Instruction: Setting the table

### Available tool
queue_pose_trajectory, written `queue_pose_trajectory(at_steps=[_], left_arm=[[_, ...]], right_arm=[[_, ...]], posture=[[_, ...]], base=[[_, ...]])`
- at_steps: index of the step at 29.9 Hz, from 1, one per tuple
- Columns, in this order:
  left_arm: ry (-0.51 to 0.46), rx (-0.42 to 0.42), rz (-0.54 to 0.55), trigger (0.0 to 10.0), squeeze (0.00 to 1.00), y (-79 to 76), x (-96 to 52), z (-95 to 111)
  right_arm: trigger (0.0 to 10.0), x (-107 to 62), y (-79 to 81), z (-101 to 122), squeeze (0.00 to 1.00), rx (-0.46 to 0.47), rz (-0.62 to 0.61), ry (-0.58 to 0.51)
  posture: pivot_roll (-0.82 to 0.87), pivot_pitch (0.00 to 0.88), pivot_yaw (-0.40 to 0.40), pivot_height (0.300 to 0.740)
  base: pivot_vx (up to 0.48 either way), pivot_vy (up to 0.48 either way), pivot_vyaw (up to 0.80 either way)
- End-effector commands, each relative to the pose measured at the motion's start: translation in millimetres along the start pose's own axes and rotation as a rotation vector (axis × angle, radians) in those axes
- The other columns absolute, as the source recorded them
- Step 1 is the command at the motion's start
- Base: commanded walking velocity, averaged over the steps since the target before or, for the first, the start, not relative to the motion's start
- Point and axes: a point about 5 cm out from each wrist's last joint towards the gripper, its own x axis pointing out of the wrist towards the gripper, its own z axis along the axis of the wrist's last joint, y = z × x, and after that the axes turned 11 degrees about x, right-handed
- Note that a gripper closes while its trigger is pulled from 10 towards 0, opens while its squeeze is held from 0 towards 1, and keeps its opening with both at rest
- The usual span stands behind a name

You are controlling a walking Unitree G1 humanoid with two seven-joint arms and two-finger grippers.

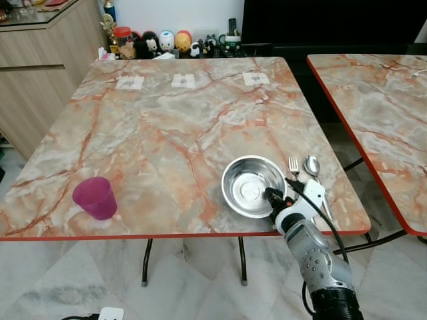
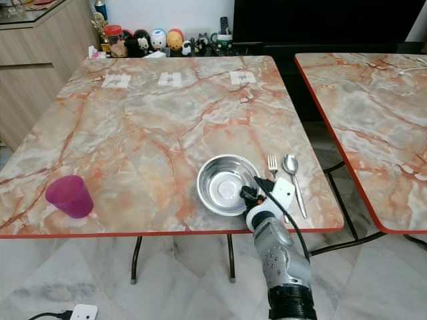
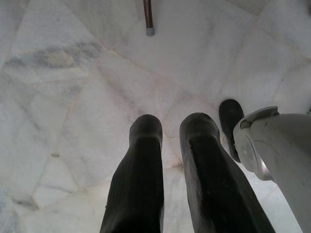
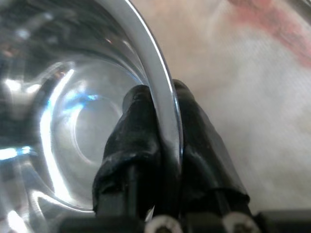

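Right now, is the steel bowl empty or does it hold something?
Empty: the steel bowl shows only its bare shiny bottom, while the right gripper pinches its rim.

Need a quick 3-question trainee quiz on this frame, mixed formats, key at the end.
1. True or false: the right gripper pinches the rim of the steel bowl, one finger inside and one outside.
2. Which lies closer to the bowl: A) the fork B) the spoon?
3. Fill in: the purple cup stands near the table's front ____ corner, by the robot's sides.

Key: 1 true. 2 A. 3 left. The left gripper hangs idle over the marble floor, fingers slightly apart.
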Motion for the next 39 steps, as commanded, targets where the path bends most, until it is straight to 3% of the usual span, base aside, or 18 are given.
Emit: queue_pose_trajectory(at_steps=[1,11,17,18,25,35,39], left_arm=[[0.021,0.009,0.006,10.0,0.0,1.6,-1.6,-6],[0.024,0.018,0.002,10.0,0.0,-1.6,-1.3,-5],[0.023,0.023,0.003,10.0,0.0,-2.8,-1.2,-5],[0.02,0.018,0.003,10.0,0.0,-3.3,-1.2,-5],[0.018,0.043,-0.012,10.0,0.0,-5.5,-1.3,-4],[0.011,0.038,-0.001,10.0,0.0,-3.1,-0.7,-2],[0.035,0.039,-0.002,10.0,0.0,-1.0,-1.6,-7]], right_arm=[[0.0,-4.3,-1.2,11,0.0,0.045,-0.003,-0.119],[0.0,-20.3,2.5,27,0.0,0.165,0.074,-0.323],[0.0,-27.0,6.5,36,0.0,0.149,0.14,-0.401],[10.0,-27.6,6.3,36,0.0,0.144,0.151,-0.402],[10.0,-29.4,5.5,37,0.0,0.115,0.158,-0.417],[10.0,-27.2,10.3,34,0.0,0.069,0.17,-0.414],[10.0,-29.7,4.4,45,0.0,0.048,0.145,-0.464]], posture=[[-0.06,0.075,0.023,0.74],[-0.07,0.082,0.023,0.74],[-0.07,0.084,0.023,0.74],[-0.07,0.083,0.023,0.74],[-0.07,0.071,0.018,0.74],[-0.07,0.063,0.016,0.74],[-0.08,0.07,0.022,0.74]], base=[[0.0,0.0,0.0],[0.0,0.0,0.0],[0.0,0.0,0.0],[0.0,0.0,0.0],[0.0,0.0,0.0],[0.0,-0.465,0.0],[0.0,-0.461,0.53]])
